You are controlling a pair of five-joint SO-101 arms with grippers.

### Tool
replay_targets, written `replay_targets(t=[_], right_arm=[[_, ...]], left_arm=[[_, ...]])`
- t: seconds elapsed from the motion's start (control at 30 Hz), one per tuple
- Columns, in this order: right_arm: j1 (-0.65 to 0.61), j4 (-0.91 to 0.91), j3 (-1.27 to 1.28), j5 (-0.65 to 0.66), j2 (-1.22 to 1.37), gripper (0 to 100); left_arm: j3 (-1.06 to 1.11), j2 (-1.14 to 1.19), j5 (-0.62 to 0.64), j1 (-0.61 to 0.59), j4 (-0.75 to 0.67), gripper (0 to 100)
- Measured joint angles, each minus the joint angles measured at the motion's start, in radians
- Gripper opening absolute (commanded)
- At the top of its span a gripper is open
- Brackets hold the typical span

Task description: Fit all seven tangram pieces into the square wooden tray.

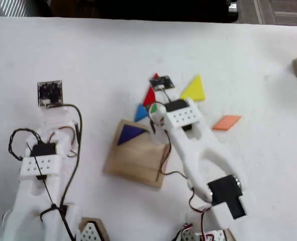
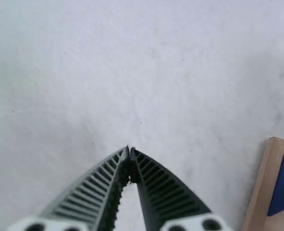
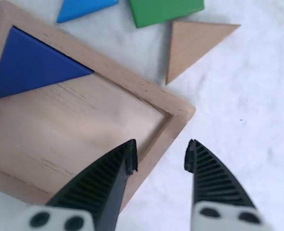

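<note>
The pale square wooden tray (image 3: 69,130) holds a dark blue triangle (image 3: 31,70); outside it lie a light blue triangle (image 3: 84,7), green square (image 3: 166,9), tan wooden triangle (image 3: 194,41), red triangle (image 1: 149,95), yellow triangle (image 1: 194,89) and orange parallelogram (image 1: 226,122).

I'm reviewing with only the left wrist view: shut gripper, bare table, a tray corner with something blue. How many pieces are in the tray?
Observer: One, a dark blue triangle in a corner of the tray.
Operator: And the right gripper?
Observer: The right gripper is open at the tray's edge, one finger above wood, the other above the table.
Operator: Pieces nearest it?
Observer: A wooden triangle and a green square, outside the tray.
</note>
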Motion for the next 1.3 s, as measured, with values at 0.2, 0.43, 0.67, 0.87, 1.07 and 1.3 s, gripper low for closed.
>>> replay_targets(t=[0.2, 0.43, 0.67, 0.87, 1.07, 1.3], right_arm=[[-0.002, -0.077, 0.032, -0.012, 0.046, 16.3], [-0.003, -0.092, -0.02, -0.023, 0.149, 11.4], [-0.054, -0.086, -0.074, -0.025, 0.166, 6.1], [-0.112, -0.086, -0.124, -0.026, 0.166, 6.1], [-0.118, -0.041, -0.192, -0.02, 0.167, 17.0], [-0.101, 0.195, -0.295, 0.1, 0.167, 21.5]], left_arm=[[0.0, 0.0, 0.0, 0.0, 0.0, 3], [0.0, 0.0, 0.0, 0.0, 0.0, 3], [0.0, 0.0, 0.0, 0.0, 0.0, 3], [0.0, 0.0, 0.0, 0.0, 0.0, 3], [0.0, 0.0, 0.0, 0.0, 0.0, 3], [0.0, 0.0, 0.0, 0.0, -0.009, 3]])
